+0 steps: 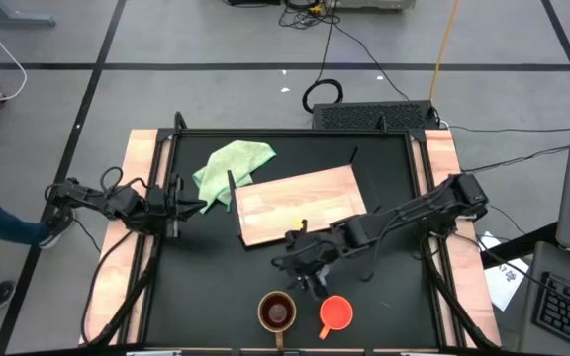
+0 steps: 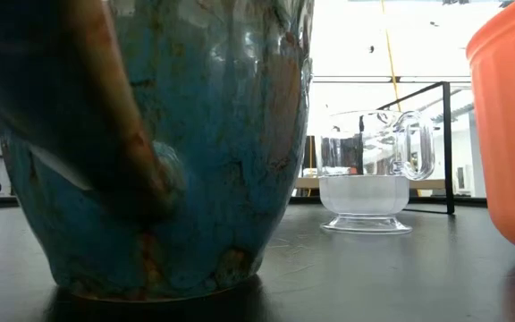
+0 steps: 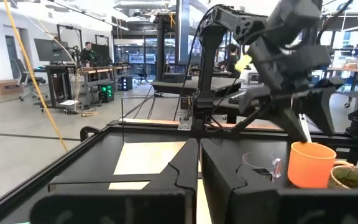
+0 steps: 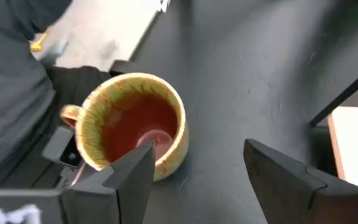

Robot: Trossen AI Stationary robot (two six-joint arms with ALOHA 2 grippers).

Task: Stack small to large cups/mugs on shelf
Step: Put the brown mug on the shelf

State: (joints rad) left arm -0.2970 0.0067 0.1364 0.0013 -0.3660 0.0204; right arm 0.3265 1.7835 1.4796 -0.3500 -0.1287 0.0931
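Note:
The brown mug [image 1: 277,311] with a handle and the orange cup [image 1: 335,313] stand upright side by side on the black table near its near edge. The clear glass cup [image 2: 367,183] stands upright on the table just behind them; it also shows in the left wrist view [image 3: 260,168]. My right gripper [image 4: 207,180] is open and empty, above the table just behind the cups, with the brown mug [image 4: 132,127] in front of its fingers. My left gripper [image 3: 197,171] is shut and empty at the table's left side. The light-wood shelf [image 1: 300,203] lies flat at mid-table.
A light green cloth [image 1: 231,170] lies crumpled at the shelf's far left corner. A raised dark frame [image 1: 166,148] runs round the black table. My right arm [image 1: 404,213] reaches past the shelf's near right corner, along its near side. People and desks show in the room beyond.

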